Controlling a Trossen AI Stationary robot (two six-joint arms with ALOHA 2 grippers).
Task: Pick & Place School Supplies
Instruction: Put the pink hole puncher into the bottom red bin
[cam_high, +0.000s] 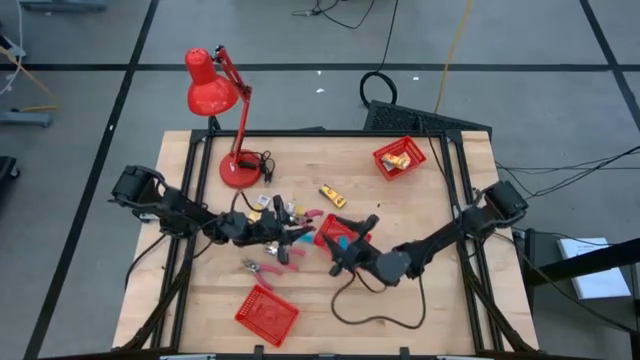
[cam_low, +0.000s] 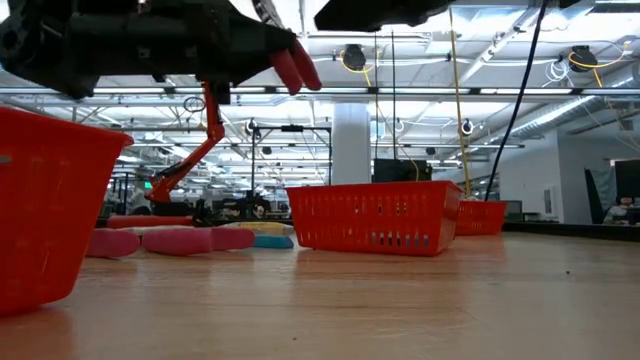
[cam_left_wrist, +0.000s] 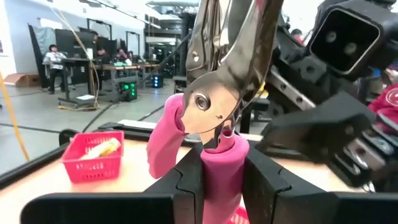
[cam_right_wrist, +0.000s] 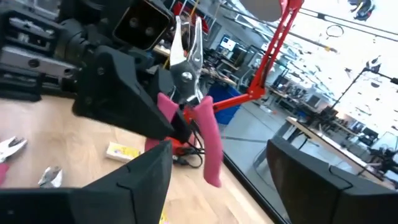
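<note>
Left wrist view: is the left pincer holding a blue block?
No. The left pincer grips one pink handle of a metal plier-like tool.

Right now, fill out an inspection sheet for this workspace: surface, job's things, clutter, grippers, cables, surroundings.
Surface: wooden table, bare at the near right.
Job's things: pink-handled pliers held up off the table by the left gripper; another pair lying flat; yellow packet loose mid-table.
Clutter: red desk lamp at the far left; three red mesh baskets, far right, centre, near edge.
Grippers: left gripper shut on one pink handle; right gripper beside it, jaws open, holding nothing.
Cables: black cable looped on the table under the right arm.
Surroundings: people at desks in the room behind.
</note>
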